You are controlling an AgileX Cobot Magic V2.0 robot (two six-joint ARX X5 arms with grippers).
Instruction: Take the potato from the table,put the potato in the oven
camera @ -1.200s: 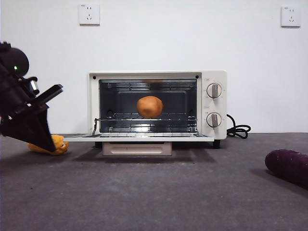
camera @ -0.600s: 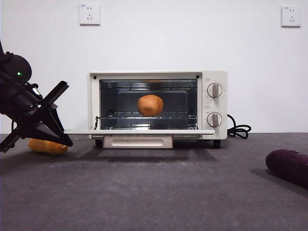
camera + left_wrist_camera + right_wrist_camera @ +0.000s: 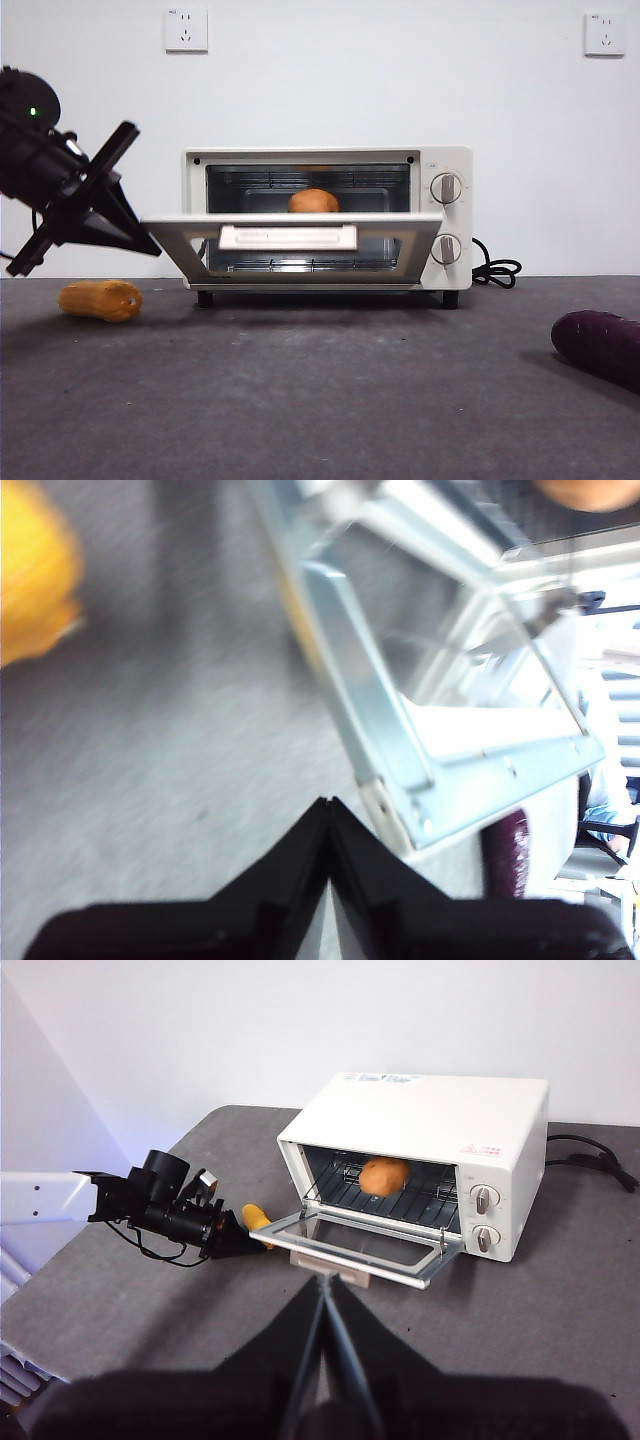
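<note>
No text can be read with certainty. The oven [image 3: 430, 1150] has a small red mark and pale print on its top, both too small to read. The markings around its two knobs [image 3: 445, 188] and on the wall sockets [image 3: 186, 30] are also illegible.

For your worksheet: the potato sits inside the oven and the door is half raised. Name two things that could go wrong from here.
1. The left gripper, jaws shut, pushes only the corner of the oven door; it may slip off, letting the door drop open.
2. A hard push might shift the oven or roll the potato on its rack.
</note>
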